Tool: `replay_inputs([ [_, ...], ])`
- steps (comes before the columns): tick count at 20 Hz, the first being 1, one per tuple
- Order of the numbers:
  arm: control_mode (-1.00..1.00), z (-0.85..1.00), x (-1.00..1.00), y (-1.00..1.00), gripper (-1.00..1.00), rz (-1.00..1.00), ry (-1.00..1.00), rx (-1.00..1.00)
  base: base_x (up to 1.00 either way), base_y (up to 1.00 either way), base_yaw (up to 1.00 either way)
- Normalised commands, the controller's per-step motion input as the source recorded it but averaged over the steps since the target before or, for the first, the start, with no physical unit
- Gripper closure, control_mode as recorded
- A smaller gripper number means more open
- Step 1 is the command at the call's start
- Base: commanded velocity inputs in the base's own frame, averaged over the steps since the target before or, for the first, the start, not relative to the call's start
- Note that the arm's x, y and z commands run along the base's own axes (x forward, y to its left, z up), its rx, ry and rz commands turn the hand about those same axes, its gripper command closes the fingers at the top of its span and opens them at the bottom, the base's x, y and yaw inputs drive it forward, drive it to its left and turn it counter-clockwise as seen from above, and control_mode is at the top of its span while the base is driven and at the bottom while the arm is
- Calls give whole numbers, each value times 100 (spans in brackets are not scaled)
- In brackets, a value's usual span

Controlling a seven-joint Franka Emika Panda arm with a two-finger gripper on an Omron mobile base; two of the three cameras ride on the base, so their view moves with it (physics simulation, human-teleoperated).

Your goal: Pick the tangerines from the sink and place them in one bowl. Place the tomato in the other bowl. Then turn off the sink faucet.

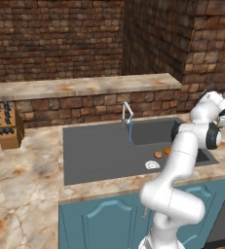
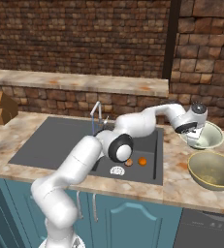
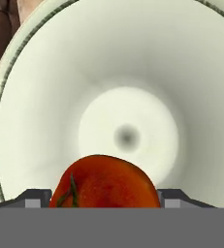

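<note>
In the hand view my gripper (image 3: 106,198) is shut on the dark red tomato (image 3: 106,181), held just above the inside of the pale cream bowl (image 3: 45,97) with the greyish-green rim. From the right base view the gripper (image 2: 196,135) hangs over that cream bowl (image 2: 214,138) on the counter right of the sink (image 2: 55,143). The olive-tan bowl (image 2: 213,169) stands just in front of it. Both tangerines lie in the basin near the white drain (image 2: 117,170): the paler one (image 2: 128,162) and the bright orange one (image 2: 142,161). A thin blue stream falls from the silver faucet (image 1: 127,113).
A wooden knife block (image 1: 7,127) stands on the counter far left of the sink. A raised stone ledge (image 1: 84,86) and brick wall run behind the faucet. My arm stretches across the right part of the basin.
</note>
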Motion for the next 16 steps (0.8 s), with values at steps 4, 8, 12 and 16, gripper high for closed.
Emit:
replay_inputs([
  [4, -100, 42, 0, -34, -100, 0, -8, 19, 0, 0, 0],
  [8, -100, 54, 0, -20, -100, 0, -13, 16, 0, 0, 0],
  [12, -100, 27, 0, 15, -100, -4, -13, 0, 0, 0, 0],
  [16, -100, 12, -18, 79, -100, -4, -11, -11, 0, 0, 0],
])
